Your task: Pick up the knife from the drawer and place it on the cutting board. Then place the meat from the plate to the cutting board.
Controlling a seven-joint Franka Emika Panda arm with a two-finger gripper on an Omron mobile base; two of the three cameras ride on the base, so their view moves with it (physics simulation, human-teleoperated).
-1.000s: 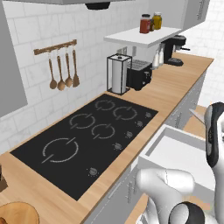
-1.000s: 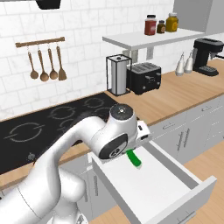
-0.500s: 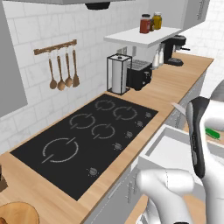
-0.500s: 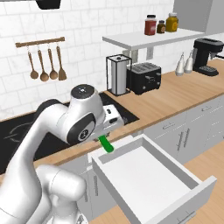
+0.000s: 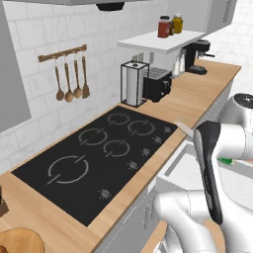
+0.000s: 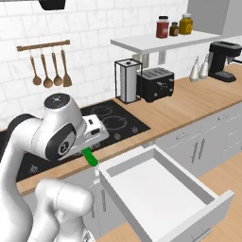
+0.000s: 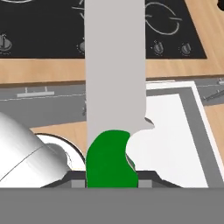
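One knife is in the air, pinched by its bright green handle in the claw; in the hand view the broad, flat, pale silvery blade runs up across the frame, over the edge of the wooden bench and the black cooktop, and in the right base view the green handle juts down from the claw just left of the one open drawer. The drawer is a shallow pale grey-white box with a smooth bare floor, pulled out from the cabinets below the bench. The cooktop is a glossy black rectangle with five ring-marked burners and a row of small round knobs along its front edge. Against the white tiled wall behind it hangs one wooden rail with four wooden utensils, spoons by their rounded ends. Further along the bench stand one upright metal-framed paper towel holder, one boxy black toaster, two slim white bottles and one black coffee machine. A white shelf above carries three jars with dark and amber contents. At the lower left of the left base view, a curved piece of one round light-wood plate shows on the bench.
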